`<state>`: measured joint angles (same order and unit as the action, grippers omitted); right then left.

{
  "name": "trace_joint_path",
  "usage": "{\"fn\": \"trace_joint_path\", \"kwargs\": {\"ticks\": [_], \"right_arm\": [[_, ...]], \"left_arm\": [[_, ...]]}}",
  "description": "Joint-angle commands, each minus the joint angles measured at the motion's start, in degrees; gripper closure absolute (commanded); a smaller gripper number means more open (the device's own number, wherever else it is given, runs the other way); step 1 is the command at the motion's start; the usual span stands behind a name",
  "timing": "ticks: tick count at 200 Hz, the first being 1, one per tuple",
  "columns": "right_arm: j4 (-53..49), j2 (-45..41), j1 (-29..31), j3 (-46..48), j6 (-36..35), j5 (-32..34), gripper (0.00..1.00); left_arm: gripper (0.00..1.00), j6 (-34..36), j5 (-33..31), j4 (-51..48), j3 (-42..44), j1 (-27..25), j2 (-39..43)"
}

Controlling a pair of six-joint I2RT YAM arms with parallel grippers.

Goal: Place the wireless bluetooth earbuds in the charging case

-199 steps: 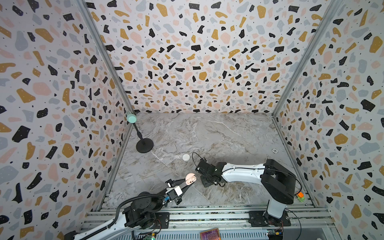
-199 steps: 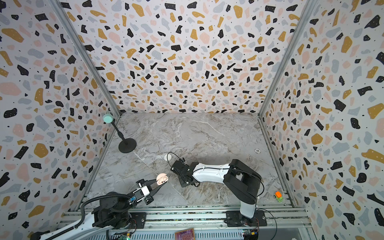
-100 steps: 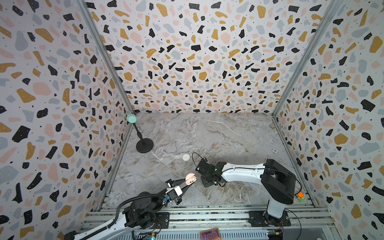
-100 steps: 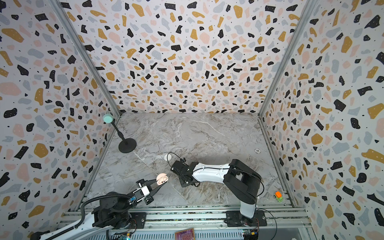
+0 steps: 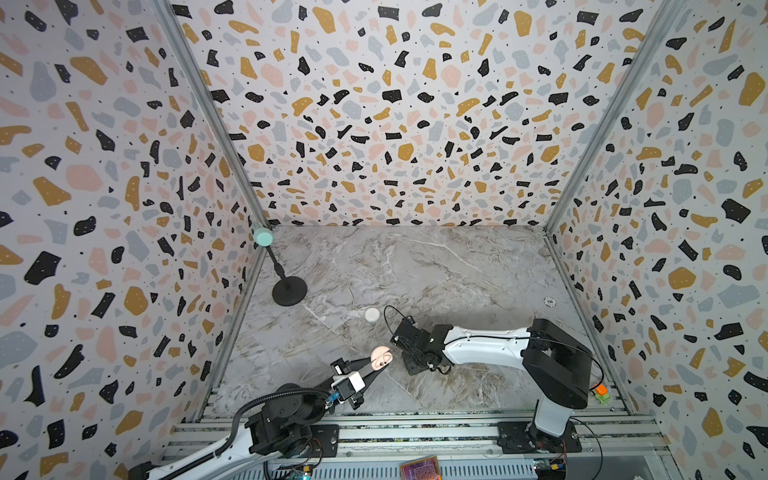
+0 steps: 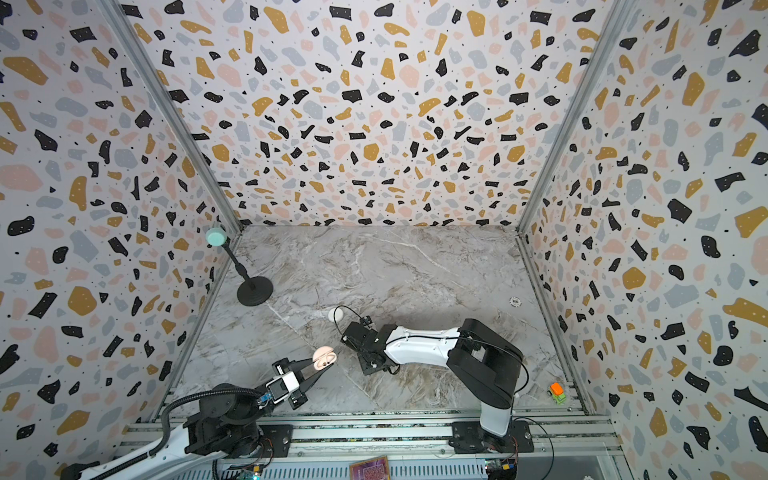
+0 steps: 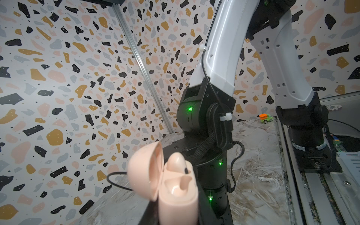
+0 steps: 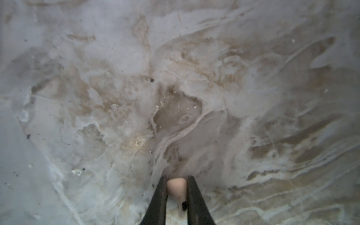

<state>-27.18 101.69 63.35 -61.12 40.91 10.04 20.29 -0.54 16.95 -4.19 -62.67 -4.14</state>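
Nothing visibly differs in the top views from the earlier ones; both arms sit where they were. Nearest, at the lower right edge of the marble table (image 5: 436, 266), stands a small orange-and-green toy truck (image 5: 599, 392). Low in the middle of both top views, the left gripper (image 5: 376, 369) is clamped on the pink charging case (image 5: 381, 357), whose lid is hinged open. The left wrist view shows a pink earbud (image 7: 176, 161) seated in the case, with an open socket (image 7: 183, 181) beside it. Just right of the case, the right arm's wrist bends down toward the table. At the bottom middle of the right wrist view, the right gripper (image 8: 176, 178) has both dark fingers closed against a second pink earbud (image 8: 175, 188). I cannot tell whether that earbud rests on the marble. Farther up, a white round case (image 5: 372, 314) lies on the table. Beyond it are a black stand (image 5: 289, 291) with a mint head by the left wall and a small round token (image 5: 550, 301) at the right.
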Motion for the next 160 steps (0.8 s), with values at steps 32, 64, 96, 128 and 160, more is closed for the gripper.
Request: {"fn": "trace_joint_path", "kwargs": {"ticks": [32, 64, 96, 128, 160], "right_arm": [[1.0, -8.5, 0.2, 2.3, 0.7, 3.8, 0.87], [4.9, -14.7, 0.2, 4.3, 0.0, 4.3, 0.87], [7.0, -20.8, 0.3, 4.9, -0.5, 5.3, 0.87], [9.1, -26.8, 1.8, 4.5, -1.4, 7.8, 0.87], [11.2, -31.4, 2.8, 3.6, -1.8, 8.2, 0.87]], "left_arm": [[1.00, -1.0, -2.5, 2.0, 0.5, 0.3, -0.1], [1.00, -3.9, -6.1, 3.2, 0.4, 0.3, -0.4], [1.00, -6.6, -8.9, 4.7, 0.4, 0.3, -1.5], [1.00, -10.2, -11.4, 7.2, 0.3, 0.3, -4.2], [1.00, -14.1, -13.1, 9.8, 0.1, 0.3, -7.2]]}}
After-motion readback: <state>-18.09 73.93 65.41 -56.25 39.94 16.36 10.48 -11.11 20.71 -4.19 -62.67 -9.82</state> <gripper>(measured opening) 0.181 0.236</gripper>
